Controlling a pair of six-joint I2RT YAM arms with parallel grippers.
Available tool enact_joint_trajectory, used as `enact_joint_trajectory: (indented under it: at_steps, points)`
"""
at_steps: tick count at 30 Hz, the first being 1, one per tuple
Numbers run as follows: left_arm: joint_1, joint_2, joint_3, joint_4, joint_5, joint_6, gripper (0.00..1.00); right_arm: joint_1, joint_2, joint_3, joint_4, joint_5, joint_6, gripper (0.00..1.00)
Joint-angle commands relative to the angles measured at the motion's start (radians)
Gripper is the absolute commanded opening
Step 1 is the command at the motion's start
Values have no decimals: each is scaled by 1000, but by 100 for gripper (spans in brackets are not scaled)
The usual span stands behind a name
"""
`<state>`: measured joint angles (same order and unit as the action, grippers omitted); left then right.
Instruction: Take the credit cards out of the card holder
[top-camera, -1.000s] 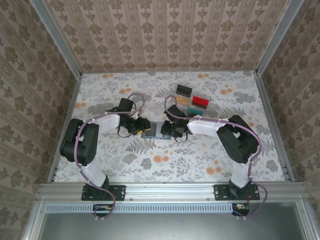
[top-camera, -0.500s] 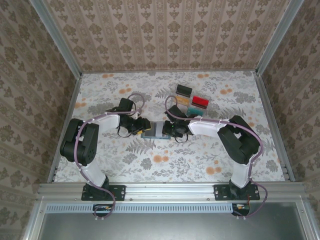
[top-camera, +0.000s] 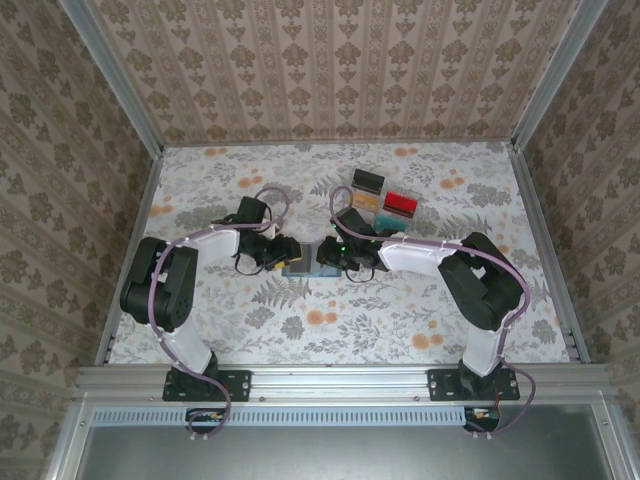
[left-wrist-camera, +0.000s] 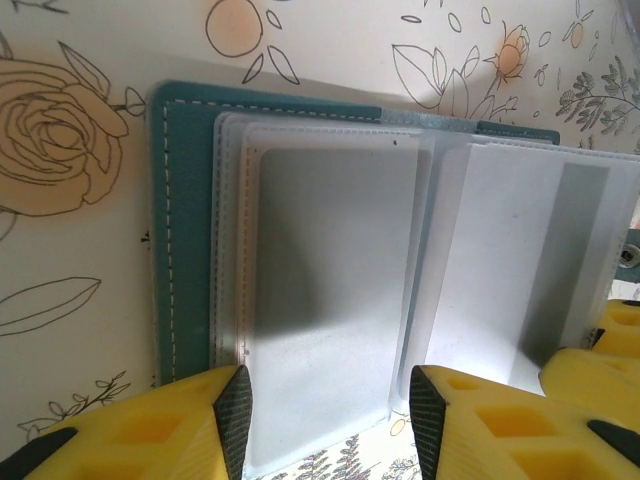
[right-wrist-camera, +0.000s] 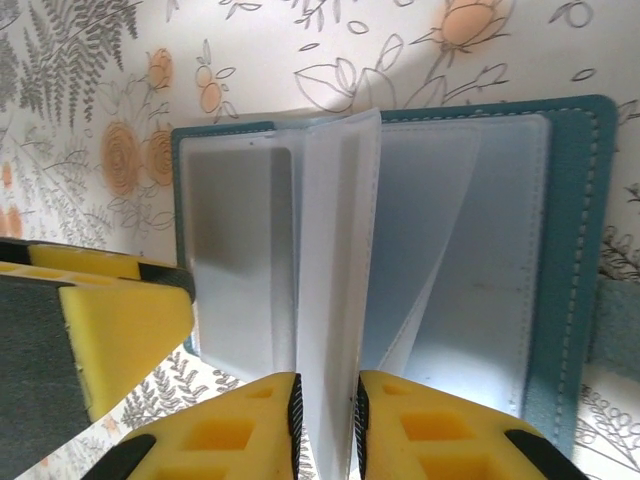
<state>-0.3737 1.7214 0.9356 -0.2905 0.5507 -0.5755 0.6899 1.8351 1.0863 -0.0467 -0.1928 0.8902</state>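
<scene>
Surface: table (top-camera: 440, 300), floral print all over. The card holder (top-camera: 301, 263) lies open near centre, teal cover down and clear sleeves facing up. A clear tray (top-camera: 380, 210) of coloured blocks sits at one o'clock from it, apart.

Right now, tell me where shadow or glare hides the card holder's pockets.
Left wrist: a grey shadow crosses one pocket of the card holder, and the page beside it glares white. Right wrist: the clear sleeve in the right gripper is washed out, the pocket beside it shadowed. Top external: evenly lit, card holder too small for detail.
</scene>
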Motion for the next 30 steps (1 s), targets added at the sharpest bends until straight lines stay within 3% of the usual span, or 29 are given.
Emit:
enact_joint_trajectory:
  at_steps: [1, 14, 22, 27, 30]
  points:
    - [-1, 7, -15, -2, 4, 4, 48, -3, -27, -11, 51, -54, 0, 25]
    - [14, -24, -10, -28, -19, 12, 47, 2, -2, 11, 162, -178, 3, 28]
    - [54, -69, -28, -51, -32, 22, 42, 11, 61, 65, 154, -198, 16, 31]
    - [83, -119, -37, -79, -65, 27, 43, 20, 115, 112, 157, -224, 19, 37]
    - [93, -145, -44, -93, -87, 29, 43, 20, 113, 119, 116, -187, 13, 38]
